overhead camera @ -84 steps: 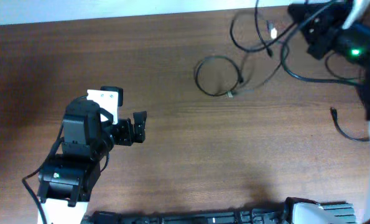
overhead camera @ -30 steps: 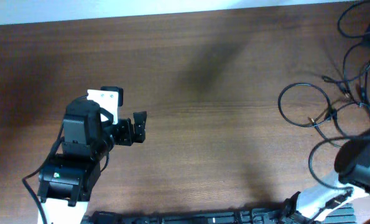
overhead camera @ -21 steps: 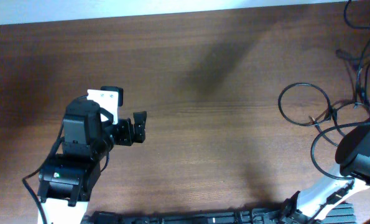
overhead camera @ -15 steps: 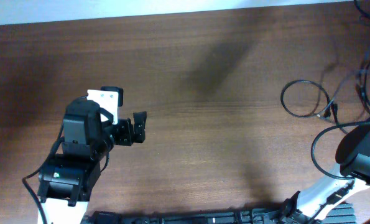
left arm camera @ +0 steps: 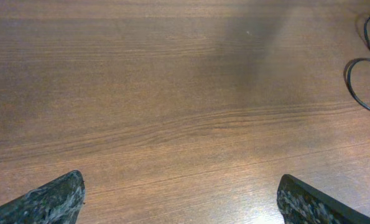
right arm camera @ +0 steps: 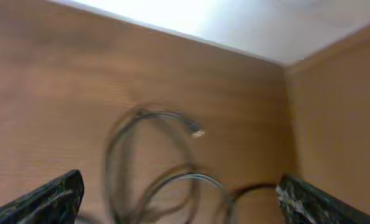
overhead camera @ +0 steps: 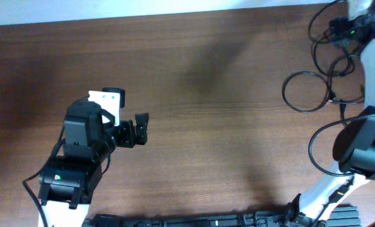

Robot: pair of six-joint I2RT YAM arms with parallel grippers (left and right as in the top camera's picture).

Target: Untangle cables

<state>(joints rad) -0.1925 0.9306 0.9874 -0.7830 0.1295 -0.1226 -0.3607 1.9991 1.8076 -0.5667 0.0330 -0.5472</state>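
The cables are thin black cords lying in loose loops at the far right of the table: one round loop and a tangle of loops under the right arm. In the right wrist view they show blurred as loops with a small plug end. My right gripper hovers above them, open, with nothing held between its fingertips; overhead it is near the far right corner. My left gripper rests open at the left, far from the cables, and its view catches only a loop at the right edge.
The brown wooden table ends at a white wall along the far edge. The right arm's own black wire curves beside its base. A dark bar runs along the front edge.
The right gripper has gone from shut to open and the arm has swung toward the far right corner. The cable loops shifted and now lie on the table. The left arm has not moved.
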